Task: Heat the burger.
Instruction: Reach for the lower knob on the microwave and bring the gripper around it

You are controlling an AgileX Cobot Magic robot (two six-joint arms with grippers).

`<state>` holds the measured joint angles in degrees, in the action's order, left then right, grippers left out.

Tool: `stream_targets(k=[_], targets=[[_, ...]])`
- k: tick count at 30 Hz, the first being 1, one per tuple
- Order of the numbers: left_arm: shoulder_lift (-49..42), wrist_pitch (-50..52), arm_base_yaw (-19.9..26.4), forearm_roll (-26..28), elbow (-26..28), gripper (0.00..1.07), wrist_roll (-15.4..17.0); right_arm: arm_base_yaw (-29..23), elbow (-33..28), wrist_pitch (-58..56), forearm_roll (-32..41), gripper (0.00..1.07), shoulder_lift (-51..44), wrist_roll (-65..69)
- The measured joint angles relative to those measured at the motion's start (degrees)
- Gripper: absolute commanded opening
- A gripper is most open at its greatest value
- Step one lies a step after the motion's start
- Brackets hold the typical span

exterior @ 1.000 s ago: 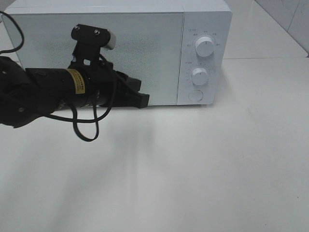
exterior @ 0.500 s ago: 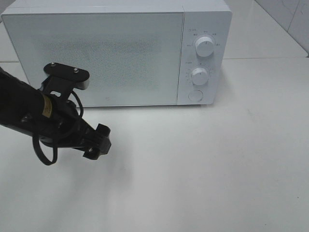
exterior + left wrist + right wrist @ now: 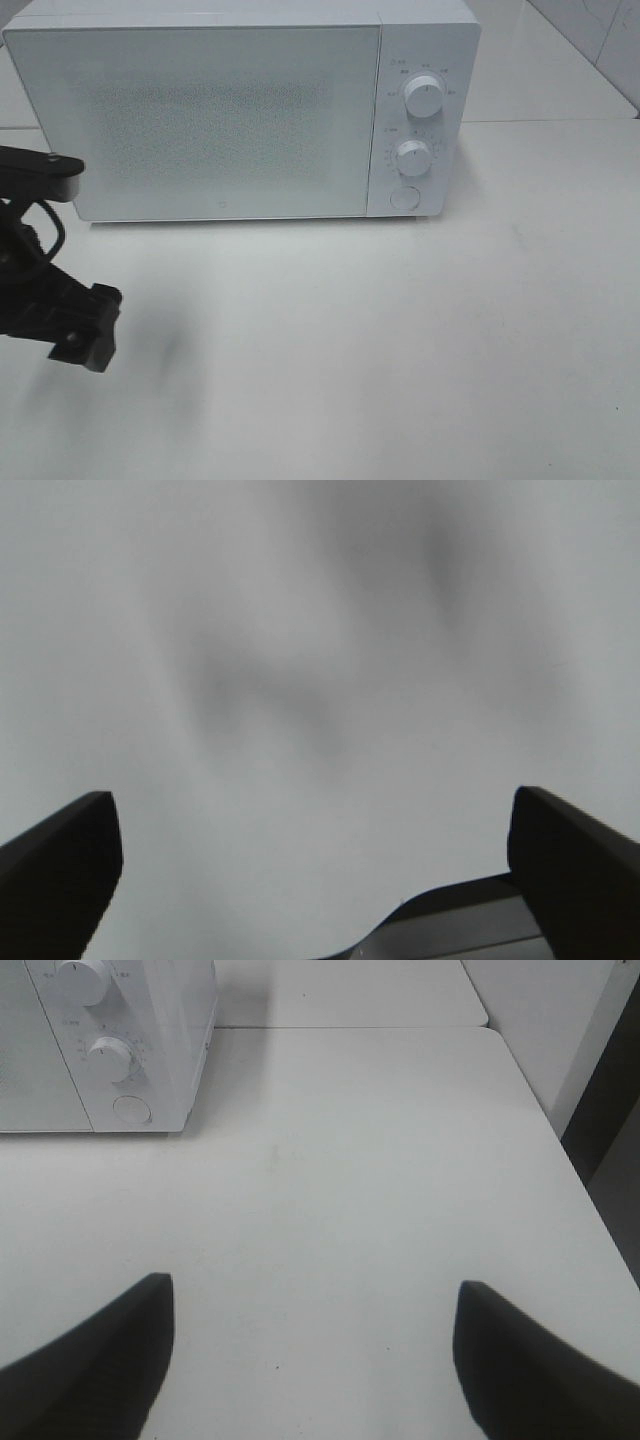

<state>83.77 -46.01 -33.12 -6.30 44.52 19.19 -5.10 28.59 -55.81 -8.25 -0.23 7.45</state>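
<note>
- Left gripper [image 3: 95, 330] is hovering wide open and empty, near-left of the shut microwave [image 3: 240, 110]; right gripper [image 3: 315, 1295] is likewise gaping empty.
- Burger is showing nowhere, presumably inside.
- Next: turning a dial [image 3: 413, 157].

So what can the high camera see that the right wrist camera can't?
Only the high camera shows the microwave's whole closed door and the left gripper, open and empty. Only the right wrist camera shows the right gripper, open too, and the side edge of the table. Both show the upper knob, the lower knob, the round button and the table top. Neither shows the burger.
</note>
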Motion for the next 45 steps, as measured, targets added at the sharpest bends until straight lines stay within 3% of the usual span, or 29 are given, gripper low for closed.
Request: stream_targets(k=[4, 5, 7, 8, 9, 15, 22, 24, 27, 31, 41, 45], targets=[[-1.8, -6.1, 8.0, 1.0, 0.0, 0.98, -2.8, 0.0, 0.0, 0.0, 0.0, 0.73, 0.0, 0.0], [-1.8, -6.1, 8.0, 1.0, 0.0, 0.98, -2.8, 0.0, 0.0, 0.0, 0.0, 0.73, 0.0, 0.0], [-4.0, -8.1, 13.5, 1.7, 0.0, 0.98, -5.7, 0.0, 0.0, 0.0, 0.0, 0.73, 0.0, 0.0], [-4.0, -8.1, 13.5, 1.7, 0.0, 0.98, -5.7, 0.0, 0.0, 0.0, 0.0, 0.73, 0.0, 0.0], [-5.5, -8.9, 17.0, 2.6, 0.0, 0.98, -6.9, 0.0, 0.0, 0.0, 0.0, 0.73, 0.0, 0.0], [-11.9, -9.7, 24.5, 4.2, -1.7, 0.98, -7.9, 0.0, 0.0, 0.0, 0.0, 0.73, 0.0, 0.0], [-19.0, -12.0, 25.4, 4.6, -6.8, 0.98, -8.4, 0.0, 0.0, 0.0, 0.0, 0.73, 0.0, 0.0], [-24.7, -13.3, 25.4, 4.6, -10.2, 0.98, -8.5, 0.0, 0.0, 0.0, 0.0, 0.73, 0.0, 0.0], [-25.9, -13.6, 25.4, 4.7, -10.8, 0.98, -8.5, 0.0, 0.0, 0.0, 0.0, 0.73, 0.0, 0.0], [-34.1, -15.1, 25.4, 5.1, -13.9, 0.98, -8.7, 0.0, 0.0, 0.0, 0.0, 0.73, 0.0, 0.0], [-48.0, -15.6, 25.4, 5.0, -14.2, 0.98, -9.0, 0.0, 0.0, 0.0, 0.0, 0.73, 0.0, 0.0], [-55.2, -15.8, 25.4, 4.9, -14.2, 0.98, -11.0, 0.0, 0.0, 0.0, 0.0, 0.73, 0.0, 0.0]])
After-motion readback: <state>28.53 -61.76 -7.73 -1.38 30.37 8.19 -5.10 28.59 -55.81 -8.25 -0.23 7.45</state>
